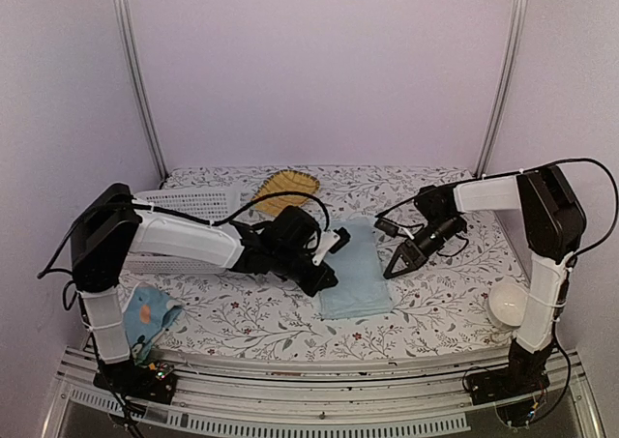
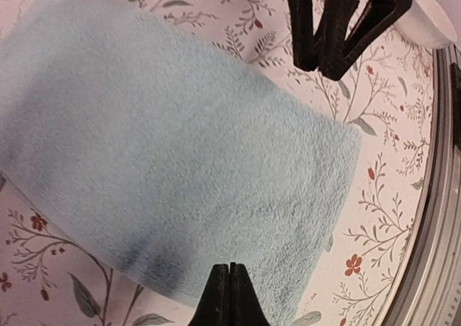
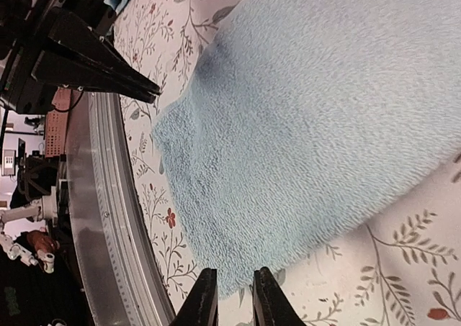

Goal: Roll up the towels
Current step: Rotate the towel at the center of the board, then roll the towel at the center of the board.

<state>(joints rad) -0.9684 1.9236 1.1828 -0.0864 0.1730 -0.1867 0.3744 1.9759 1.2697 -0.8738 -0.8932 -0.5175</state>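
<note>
Blue towel (image 1: 356, 269): flat, mid-table (image 1: 242, 312), betw. grippers.
Printed towel (image 1: 150, 314): crumpled, near-left corner.
L gripper (image 2: 229, 272): fingers pressed together, at blue towel's left edge.
R gripper (image 3: 230, 277): fingers slightly apart, pinching nothing, right edge.

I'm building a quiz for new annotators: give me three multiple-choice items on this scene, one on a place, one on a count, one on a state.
1. Where on the table does the printed towel lie?
A. near-left corner
B. far-right corner
C. dead centre

2. How many towels are visible?
A. one
B. two
C. four

3. The plain blue towel is:
A. rolled tight
B. lying flat
C. bunched in a heap

Answers: A, it shows at the lower left of the top view; B, one printed and one plain; B, it is spread out, not yet rolled.
</note>
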